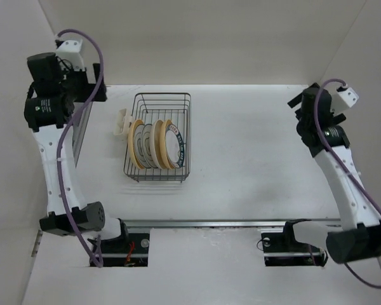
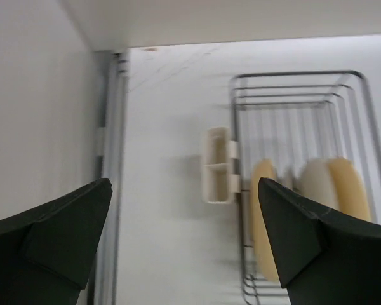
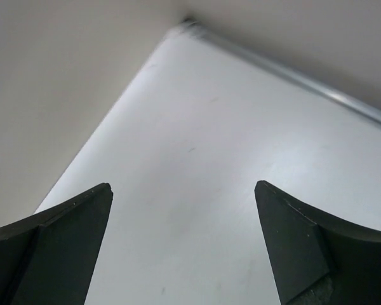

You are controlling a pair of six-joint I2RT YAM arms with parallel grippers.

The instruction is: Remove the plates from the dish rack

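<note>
Left gripper (image 2: 184,190) hangs with its jaws wide apart, holding nothing. The dish rack (image 1: 162,94) sits ahead and to its right, with a cream cutlery caddy (image 2: 217,165) clipped on the side facing it. Plates (image 1: 153,145) stand on edge in the rack, the teal-rimmed one (image 1: 178,147) farthest from this gripper. Right gripper (image 3: 183,190), also spread and empty, hovers over the white table (image 3: 197,127), well apart from the rack.

Tan and white plates (image 1: 153,145), one teal-rimmed, in a dark dish rack (image 1: 163,94).
</note>
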